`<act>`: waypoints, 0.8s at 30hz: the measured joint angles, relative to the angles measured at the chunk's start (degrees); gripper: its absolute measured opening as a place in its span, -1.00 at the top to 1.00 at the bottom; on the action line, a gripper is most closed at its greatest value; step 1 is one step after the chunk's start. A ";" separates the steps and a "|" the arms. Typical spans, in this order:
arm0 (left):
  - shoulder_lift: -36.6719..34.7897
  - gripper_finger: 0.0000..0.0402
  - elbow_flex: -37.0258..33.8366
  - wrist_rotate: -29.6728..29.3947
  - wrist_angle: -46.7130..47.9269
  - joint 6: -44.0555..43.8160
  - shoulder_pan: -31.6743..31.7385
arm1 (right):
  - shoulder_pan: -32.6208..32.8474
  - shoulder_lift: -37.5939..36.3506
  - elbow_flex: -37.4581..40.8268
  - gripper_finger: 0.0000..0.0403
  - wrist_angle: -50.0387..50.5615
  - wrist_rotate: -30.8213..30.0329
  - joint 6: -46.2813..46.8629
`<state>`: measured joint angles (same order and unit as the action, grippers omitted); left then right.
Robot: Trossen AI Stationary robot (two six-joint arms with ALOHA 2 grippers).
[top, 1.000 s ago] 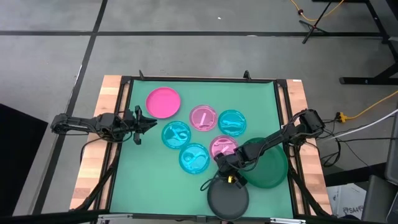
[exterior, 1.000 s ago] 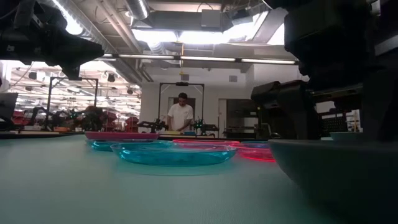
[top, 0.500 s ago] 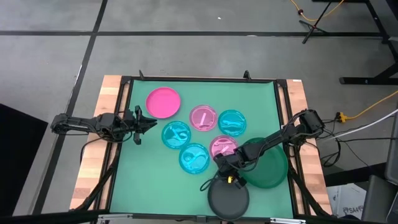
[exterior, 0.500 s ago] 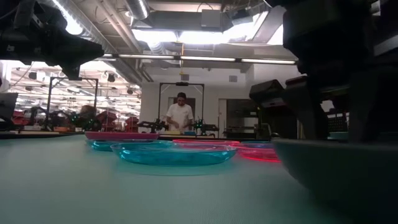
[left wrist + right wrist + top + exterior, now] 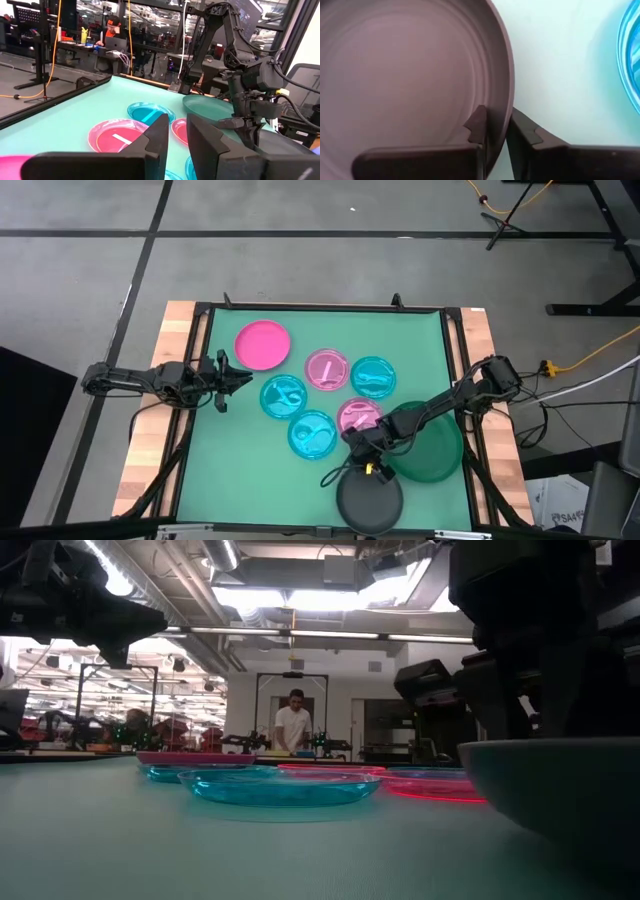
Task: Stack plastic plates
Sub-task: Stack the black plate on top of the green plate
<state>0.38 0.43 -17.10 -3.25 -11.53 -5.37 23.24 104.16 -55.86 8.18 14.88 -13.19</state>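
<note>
I see the worktop (image 5: 200,480), a green mat in a dark frame, carrying all the plates.

The green plate (image 5: 435,452) lies just beside the right tool (image 5: 366,463), on its outboard side, partly under the right arm.

The grey plate (image 5: 368,500) sits directly at the right tool, at the near edge of the worktop. In the right wrist view one finger (image 5: 478,125) stands inside the grey plate (image 5: 400,75) and the other outside it, the rim pinched between them. The right tool (image 5: 495,127) is closed on that rim, nearly shut. In the low view the grey plate (image 5: 545,790) appears clear of the mat.

The hot pink plate (image 5: 263,344) lies well apart from the right tool and near the left tool (image 5: 240,378).

Five small plates sit between the two tools: a cyan one (image 5: 283,395), a cyan one (image 5: 312,434), a pink one (image 5: 327,368), a cyan one (image 5: 373,376) and a pink one (image 5: 357,416), the last just beside the right tool.

The left tool (image 5: 174,137) hovers at the left side of the worktop, its fingers a narrow gap apart, holding nothing.
</note>
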 joint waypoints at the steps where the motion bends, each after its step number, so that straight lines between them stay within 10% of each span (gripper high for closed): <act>1: 0.00 0.69 0.00 0.00 -0.01 0.02 0.01 | -0.01 0.00 0.00 0.84 -0.40 0.18 0.00; 24: 0.00 0.69 0.00 0.00 -0.01 0.02 -0.02 | 0.03 0.00 -0.02 0.96 -8.70 4.85 -0.11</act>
<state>0.38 0.43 -17.10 -3.26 -11.51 -5.39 23.27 104.16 -55.88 -0.52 19.73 -13.30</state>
